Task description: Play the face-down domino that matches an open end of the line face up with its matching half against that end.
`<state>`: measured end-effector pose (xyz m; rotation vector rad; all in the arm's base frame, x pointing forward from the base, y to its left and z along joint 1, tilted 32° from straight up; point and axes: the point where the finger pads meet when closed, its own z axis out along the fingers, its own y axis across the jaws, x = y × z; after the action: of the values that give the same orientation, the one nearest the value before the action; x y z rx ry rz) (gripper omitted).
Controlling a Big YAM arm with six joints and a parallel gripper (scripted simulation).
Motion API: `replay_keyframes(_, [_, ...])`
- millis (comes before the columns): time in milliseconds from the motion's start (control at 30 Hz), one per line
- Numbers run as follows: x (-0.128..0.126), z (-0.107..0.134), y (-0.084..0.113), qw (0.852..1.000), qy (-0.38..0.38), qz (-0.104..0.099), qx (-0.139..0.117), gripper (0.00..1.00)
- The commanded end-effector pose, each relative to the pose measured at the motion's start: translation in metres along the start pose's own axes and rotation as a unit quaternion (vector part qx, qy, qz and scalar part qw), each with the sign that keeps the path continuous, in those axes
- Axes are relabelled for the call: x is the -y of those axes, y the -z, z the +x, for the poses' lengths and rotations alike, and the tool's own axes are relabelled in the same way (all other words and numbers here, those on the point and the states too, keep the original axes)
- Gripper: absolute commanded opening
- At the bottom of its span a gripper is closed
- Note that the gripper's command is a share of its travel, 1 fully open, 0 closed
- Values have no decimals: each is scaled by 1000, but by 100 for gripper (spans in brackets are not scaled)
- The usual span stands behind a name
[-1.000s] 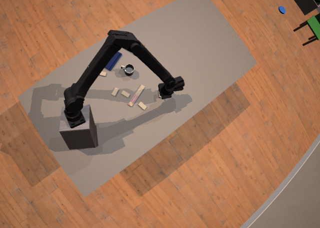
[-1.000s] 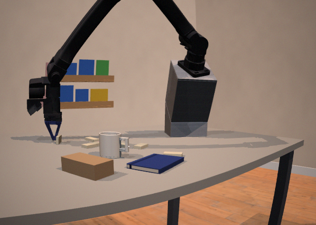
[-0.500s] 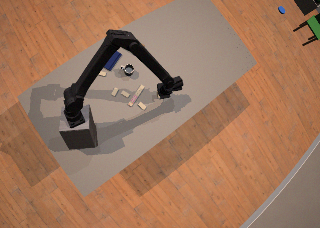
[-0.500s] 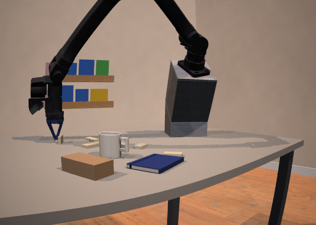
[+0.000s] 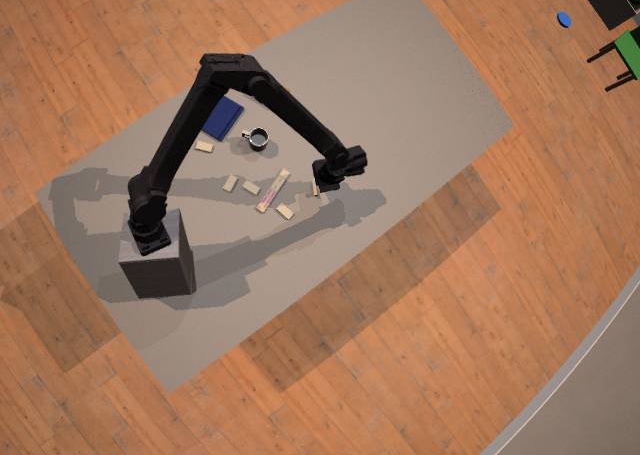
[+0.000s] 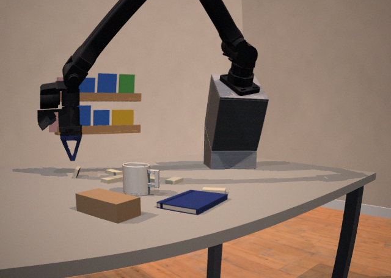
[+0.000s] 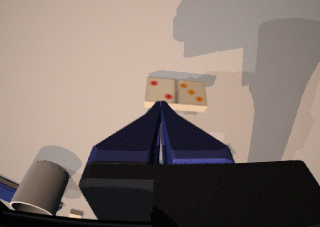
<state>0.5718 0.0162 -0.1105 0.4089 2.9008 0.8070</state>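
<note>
The gripper (image 6: 72, 156) hung closed and empty above the tabletop (image 6: 284, 186), fingertips pinched to a point, probably for nudging rather than grasping. Left of centre in the exterior view, just below it, a domino (image 6: 76, 171) leaned on edge; the wrist view showed its red and orange pips, likely mid-tip toward face up. The line (image 5: 272, 190) lay well apart, centre of the top view.
</note>
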Motion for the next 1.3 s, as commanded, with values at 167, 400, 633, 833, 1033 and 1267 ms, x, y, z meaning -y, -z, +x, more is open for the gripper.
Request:
replay_keyframes(167, [-9, -33, 66, 999, 15, -8, 45, 0])
replay_keyframes(400, [-2, -26, 69, 999, 15, -8, 43, 0])
replay_keyframes(633, [5, -29, 82, 999, 18, -9, 49, 0])
replay_keyframes(833, [3, -21, 67, 999, 15, -7, 38, 0])
replay_keyframes(1033, [7, -27, 81, 999, 19, -9, 47, 0])
replay_keyframes(1267, [9, -28, 85, 998, 20, -9, 50, 0])
